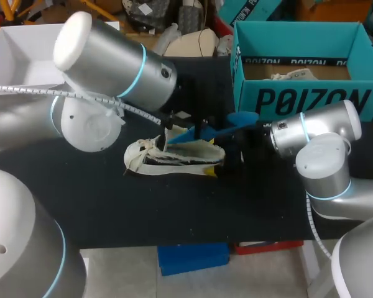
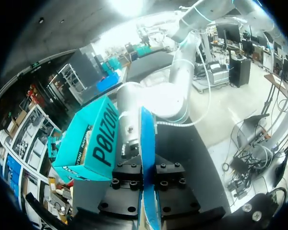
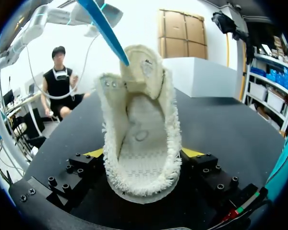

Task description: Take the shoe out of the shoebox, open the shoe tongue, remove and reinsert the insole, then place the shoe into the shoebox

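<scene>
Beyond shoe [image 1: 174,158] and insole [image 1: 242,118], teal shoebox [image 1: 311,99]

A white box [image 1: 22,53] stands on the black table [image 1: 174,208].

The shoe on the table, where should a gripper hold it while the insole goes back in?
By the heel, from behind, one finger on each side wall. On this shoe the heel fits between two fingers, and a grip there leaves the opening clear for the blue insole in the left gripper. The right gripper holds it that way.
</scene>
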